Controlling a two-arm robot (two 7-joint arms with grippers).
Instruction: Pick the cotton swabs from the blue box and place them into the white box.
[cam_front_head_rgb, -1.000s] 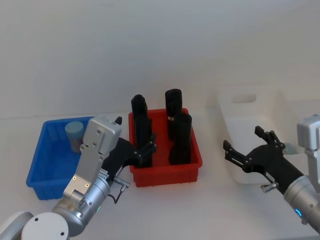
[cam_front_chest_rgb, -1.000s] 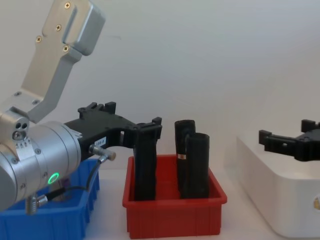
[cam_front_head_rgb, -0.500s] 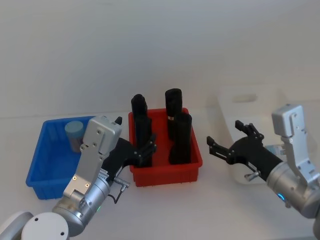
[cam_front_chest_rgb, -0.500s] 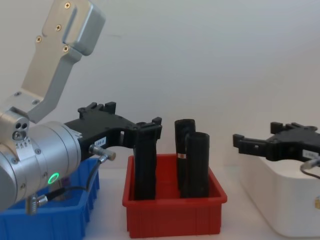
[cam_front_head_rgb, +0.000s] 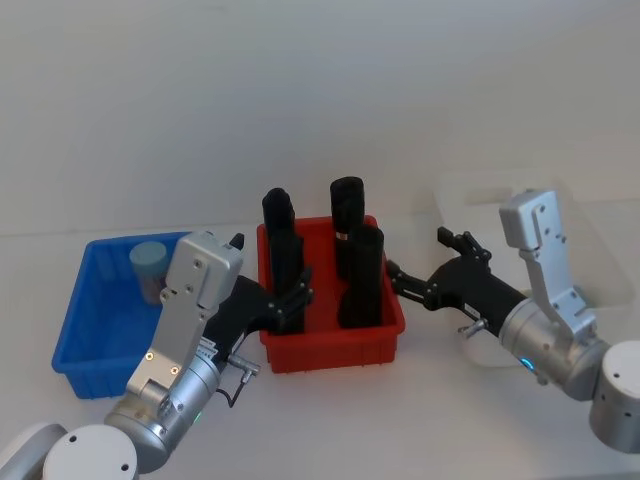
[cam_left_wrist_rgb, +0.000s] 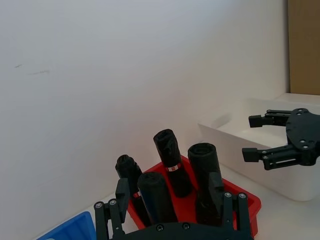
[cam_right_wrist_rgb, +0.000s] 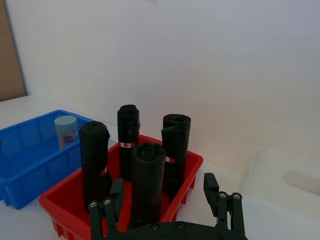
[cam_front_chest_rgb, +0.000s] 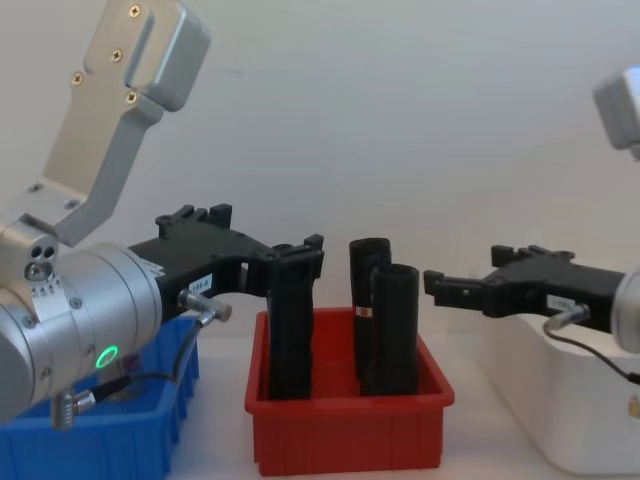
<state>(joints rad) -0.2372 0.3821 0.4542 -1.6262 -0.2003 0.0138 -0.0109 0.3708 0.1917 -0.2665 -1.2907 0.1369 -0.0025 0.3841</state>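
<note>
- Reaching is the step in hand, as I judge it: the right gripper (cam_front_head_rgb: 420, 268) hangs with its fingers spread and nothing between them, above the gap between the white box (cam_front_head_rgb: 590, 240) and the red bin (cam_front_head_rgb: 385, 330), pointed toward the desk's left side
- Left gripper (cam_front_head_rgb: 290, 290) sits at the red bin's near-left corner, fingers spread, empty, next to one of the black blocks (cam_front_head_rgb: 358, 275); it looks idle
- One tub of cotton swabs (cam_front_head_rgb: 148, 268) stands upright in the blue box (cam_front_head_rgb: 75, 330), toward that box's far wall, near the desk's left edge; no gripper touches it
- White box sits at the desk's right side, well apart from the blue box, with the red bin between them
- Tub in the right wrist view (cam_right_wrist_rgb: 65, 131): small clear cylinder, pale blue-grey lid, pinkish-purple label; sticks inside too small to make out
- Next move, by my reading: a gripper must cross over or around the tall black blocks, come down over the tub and close on its sides
- Risk: the blocks stand high, so a low sweep could knock one over; the tub looks light and may tip
</note>
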